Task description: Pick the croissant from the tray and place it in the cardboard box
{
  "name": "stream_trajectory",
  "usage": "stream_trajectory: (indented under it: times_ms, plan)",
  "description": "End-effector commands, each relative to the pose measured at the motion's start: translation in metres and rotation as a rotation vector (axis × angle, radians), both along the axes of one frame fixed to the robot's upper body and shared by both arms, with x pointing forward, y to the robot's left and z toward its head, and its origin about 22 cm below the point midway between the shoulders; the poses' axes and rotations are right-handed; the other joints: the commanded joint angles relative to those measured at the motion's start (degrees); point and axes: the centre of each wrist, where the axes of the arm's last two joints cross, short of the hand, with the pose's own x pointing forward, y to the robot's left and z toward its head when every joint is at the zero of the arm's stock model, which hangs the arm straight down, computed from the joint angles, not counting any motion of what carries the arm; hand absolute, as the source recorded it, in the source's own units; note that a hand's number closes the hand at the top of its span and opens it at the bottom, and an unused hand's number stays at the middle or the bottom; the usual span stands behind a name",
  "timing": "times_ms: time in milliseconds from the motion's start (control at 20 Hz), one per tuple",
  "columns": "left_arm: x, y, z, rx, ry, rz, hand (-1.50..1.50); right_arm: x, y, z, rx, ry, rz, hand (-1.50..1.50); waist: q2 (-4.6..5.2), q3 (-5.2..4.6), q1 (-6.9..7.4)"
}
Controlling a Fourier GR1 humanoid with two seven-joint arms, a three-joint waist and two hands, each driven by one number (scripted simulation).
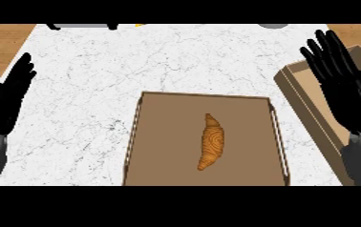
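1. Croissant point(211, 142): lying lengthwise near the middle of the tray point(169, 140), one tip toward the far edge, the other toward the near edge. Nothing touching it.
2. Tray: brown, raised rim, sits on the white marble table point(106, 68), center-near. Holds only the croissant.
3. Cardboard box point(304, 93): right of the tray, just beside it, angled, running off the right edge. Only part of its open interior shows; nothing visible inside, and the right hand covers much of it.
4. Right hand point(337, 73): over the box area at the right, fingers straight and spread, holding nothing. Well apart from the croissant.
5. Left hand point(15, 93): at the left edge, fingers straight, released, resting. Also empty.
6. Progress, my read: nothing done yet. Pick not started, croissant untouched on the tray.
7. Left to do: bring a hand over the croissant, grasp, lift clear of the rim, carry right, set down in the box. Right hand looks like the closer candidate given box placement.
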Motion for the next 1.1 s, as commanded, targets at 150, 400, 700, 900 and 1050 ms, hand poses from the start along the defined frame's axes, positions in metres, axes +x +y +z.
stream_trajectory:
  times_ms: [150, 400, 700, 900, 1050]
  plan:
    - [-0.007, -0.025, -0.013, -0.220, -0.057, 0.031, 0.00, -0.038, -0.033, -0.026, -0.069, 0.057, -0.538, 1.50, -0.12, -0.68, -3.32]
    - [-0.013, -0.049, -0.027, -0.397, -0.067, 0.011, 0.00, -0.086, -0.091, -0.071, -0.437, 0.272, -0.928, 1.50, 0.36, -0.94, -5.06]
    - [-0.021, -0.080, -0.024, -0.444, -0.063, -0.052, 0.00, -0.127, -0.019, -0.049, -0.620, 0.037, -0.875, -1.50, 0.35, -0.73, -2.04]
    - [-0.018, -0.090, -0.022, -0.431, -0.083, -0.069, 0.00, -0.136, -0.006, -0.035, -0.841, 0.182, -0.780, -1.50, 0.84, -0.90, -0.85]
    - [-0.019, -0.086, -0.024, -0.410, -0.077, -0.066, 0.00, -0.147, 0.003, -0.025, -0.985, 0.349, -0.614, -1.50, 1.02, -1.02, -0.21]
